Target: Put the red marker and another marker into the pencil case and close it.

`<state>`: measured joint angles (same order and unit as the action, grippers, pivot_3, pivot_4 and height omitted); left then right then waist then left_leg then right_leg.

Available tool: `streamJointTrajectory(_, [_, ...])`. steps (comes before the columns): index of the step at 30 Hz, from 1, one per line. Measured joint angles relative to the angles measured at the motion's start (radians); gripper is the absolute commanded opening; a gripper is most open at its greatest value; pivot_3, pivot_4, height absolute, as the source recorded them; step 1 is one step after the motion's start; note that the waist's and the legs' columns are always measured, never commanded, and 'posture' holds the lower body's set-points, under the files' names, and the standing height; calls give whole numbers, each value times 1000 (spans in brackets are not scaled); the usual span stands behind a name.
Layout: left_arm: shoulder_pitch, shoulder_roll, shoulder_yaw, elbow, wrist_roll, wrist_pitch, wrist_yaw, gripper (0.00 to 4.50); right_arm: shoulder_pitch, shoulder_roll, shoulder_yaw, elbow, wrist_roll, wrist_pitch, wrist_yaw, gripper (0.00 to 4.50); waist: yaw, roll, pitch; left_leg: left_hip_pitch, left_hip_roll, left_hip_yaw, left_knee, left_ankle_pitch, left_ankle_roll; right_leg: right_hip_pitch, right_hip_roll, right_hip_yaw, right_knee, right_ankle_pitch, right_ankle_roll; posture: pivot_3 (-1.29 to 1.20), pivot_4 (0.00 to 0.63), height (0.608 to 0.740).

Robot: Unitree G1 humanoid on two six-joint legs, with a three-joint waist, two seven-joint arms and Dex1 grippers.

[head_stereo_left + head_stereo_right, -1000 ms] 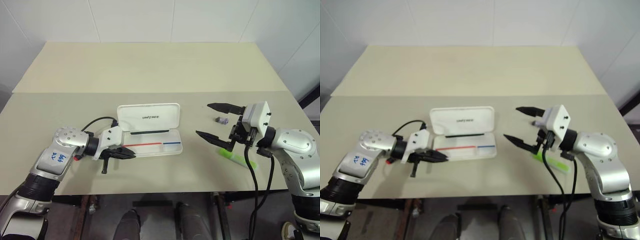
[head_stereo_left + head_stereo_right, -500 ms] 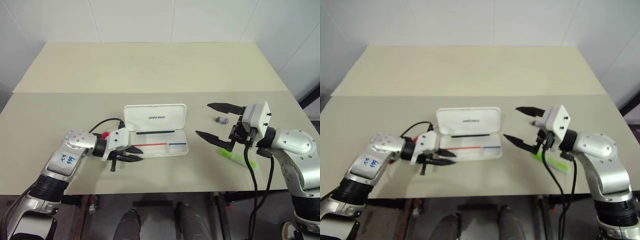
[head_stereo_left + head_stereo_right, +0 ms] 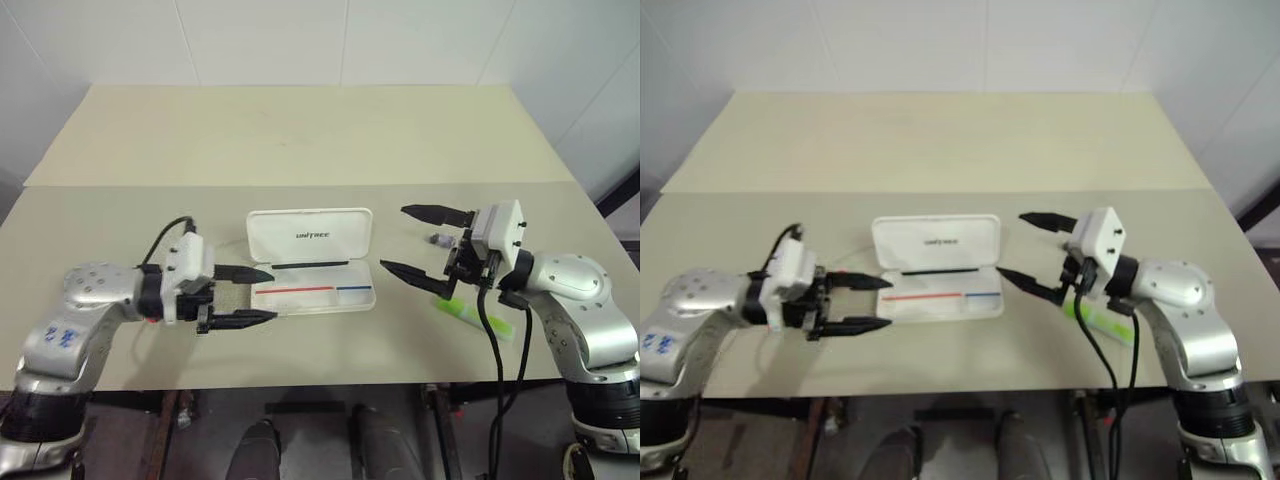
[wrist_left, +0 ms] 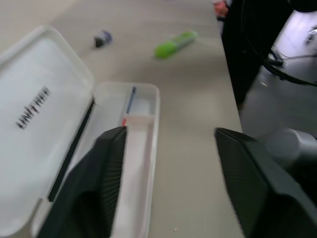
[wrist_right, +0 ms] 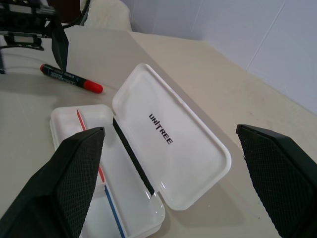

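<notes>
left claw (image 3: pixel 248 297): fingers apart, nothing between them, hovering over the bench just left of the case; aimed toward the case, probably backed off so it can line up on the marker.
red marker (image 5: pixel 71 78): lying flat on the bench, outside the case, on the case's left side near the left claw; red cap points toward the case. seen in the right wrist view; in the head views the left arm covers most of it. not yet in the case.
pencil case (image 3: pixel 311 270): open on the bench between the two arms; lid laid back away from the robot with the lettering up, tray toward the robot. tray shows just the printed red and blue lines, so nothing loaded yet. open and central so either arm can drop into it.
right claw (image 3: pixel 418 241): fingers wide apart, empty, held above the bench just right of the case and pointing at it; looks parked, waiting its turn.
green highlighter (image 3: pixel 465 312): flat on the bench under and behind the right claw, right of the case, untouched; sits on the right arm's side, so likely that arm's pick.
small purple thing (image 3: pixel 438 240): on the bench beyond the highlighter, apart from it; not part of the job.
bench (image 3: pixel 300 140): far half bare.
progress: both pens out, case still open; early.
</notes>
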<state>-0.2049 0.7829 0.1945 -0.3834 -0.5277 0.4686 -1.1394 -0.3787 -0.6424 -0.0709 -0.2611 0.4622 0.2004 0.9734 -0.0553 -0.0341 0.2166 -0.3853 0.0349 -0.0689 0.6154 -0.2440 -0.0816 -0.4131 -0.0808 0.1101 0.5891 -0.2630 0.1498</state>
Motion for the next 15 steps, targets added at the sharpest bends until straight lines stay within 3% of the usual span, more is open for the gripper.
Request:
streamJointTrajectory(2, [70, -16, 72, -14, -6, 1, 59, 4476, -12, 12, 12, 19, 0, -6, 8, 4500, -3, 0, 0, 1, 0, 0, 0, 0, 0, 0, 0, 0, 0, 0, -1, 0, 150, 740])
streamJointTrajectory(6, [175, -61, 197, -15, -11, -7, 167, 4476, -24, 26, 27, 44, -1, -9, 24, 4500, -2, 0, 0, 0, 0, 0, 0, 0, 0, 0, 0, 0, 0, -1, -2, 0, 150, 740])
streamJointTrajectory(15, [295, -86, 321, 104, 26, -125, 247, 4476, -42, 37, 31, 67, -1, -25, 41, 4500, -1, 0, 0, 0, 0, 0, 1, 0, 0, 0, 0, 0, -3, -1, -2, 0, 150, 740])
